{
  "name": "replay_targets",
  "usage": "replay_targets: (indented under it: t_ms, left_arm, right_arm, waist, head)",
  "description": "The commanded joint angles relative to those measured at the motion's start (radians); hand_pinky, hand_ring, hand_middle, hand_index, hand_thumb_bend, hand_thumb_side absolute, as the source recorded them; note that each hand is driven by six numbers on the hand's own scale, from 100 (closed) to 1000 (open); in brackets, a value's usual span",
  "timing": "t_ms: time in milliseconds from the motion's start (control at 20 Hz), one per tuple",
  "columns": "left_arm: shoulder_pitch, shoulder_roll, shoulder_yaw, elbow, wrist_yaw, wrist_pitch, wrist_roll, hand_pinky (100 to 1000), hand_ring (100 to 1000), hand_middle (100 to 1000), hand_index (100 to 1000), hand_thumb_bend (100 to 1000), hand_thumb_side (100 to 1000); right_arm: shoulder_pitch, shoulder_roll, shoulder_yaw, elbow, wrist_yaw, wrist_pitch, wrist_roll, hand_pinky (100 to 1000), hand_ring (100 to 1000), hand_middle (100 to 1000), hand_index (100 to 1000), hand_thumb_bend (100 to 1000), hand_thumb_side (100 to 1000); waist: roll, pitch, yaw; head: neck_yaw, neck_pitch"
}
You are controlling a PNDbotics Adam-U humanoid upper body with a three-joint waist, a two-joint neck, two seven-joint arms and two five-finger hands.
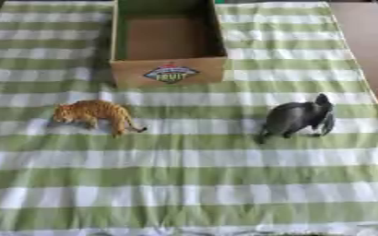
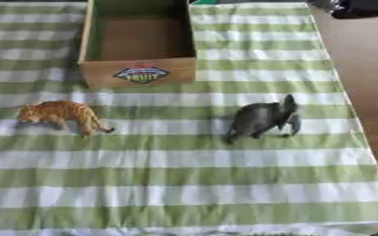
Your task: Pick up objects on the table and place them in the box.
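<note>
An open cardboard box [image 1: 168, 69] with a fruit label on its front wall stands at the far middle of the table, and nothing shows inside it. An orange striped tiger toy [image 1: 94, 114] lies on the cloth to the front left of the box. A dark grey elephant toy [image 1: 298, 118] lies to the front right of the box. The two toys are well apart and neither touches the box. Neither of my hands shows over the table.
A green and white striped cloth [image 1: 184, 184] covers the table. Its right edge [image 2: 362, 133] runs beside bare brown wood. A black and silver shape [image 2: 362, 7] sits past the far right corner; what it is I cannot make out.
</note>
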Motion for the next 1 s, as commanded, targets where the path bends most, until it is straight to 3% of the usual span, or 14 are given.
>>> replay_targets:
  t_ms: [50,500,600,700,1000]
  left_arm:
    - [-0.009,0.032,-0.003,-0.017,0.005,0.000,-0.007,535,745,714,846,100,930]
    - [-0.004,0.033,-0.003,-0.017,0.006,0.003,-0.014,535,745,710,835,100,930]
    - [-0.004,0.032,-0.003,-0.017,0.006,0.003,-0.016,535,745,709,834,100,930]
    - [-0.004,0.030,-0.003,-0.017,0.006,0.005,-0.017,534,745,707,831,100,929]
    - [-0.005,0.027,-0.003,-0.017,0.006,0.009,-0.023,534,745,701,821,100,930]
  right_arm:
    - [-0.032,-0.035,0.026,0.035,0.050,-0.025,0.045,780,883,845,923,410,881]
    - [-0.119,0.027,0.127,0.163,0.188,-0.095,0.183,795,902,853,936,437,780]
    - [-0.132,0.044,0.133,0.182,0.218,-0.112,0.214,796,902,852,937,440,773]
    - [-0.133,0.054,0.133,0.197,0.248,-0.131,0.243,803,911,858,959,478,674]
    - [-0.110,0.063,0.130,0.222,0.300,-0.204,0.329,829,933,881,1000,544,590]
  waist:
    - [-0.001,-0.023,0.001]
    - [-0.002,-0.025,-0.007]
    - [-0.002,-0.025,-0.008]
    - [-0.002,-0.023,-0.008]
    - [-0.002,-0.020,-0.009]
  head:
    - [-0.008,-0.012]
    - [-0.009,-0.022]
    - [-0.009,-0.023]
    - [-0.008,-0.025]
    - [-0.006,-0.026]
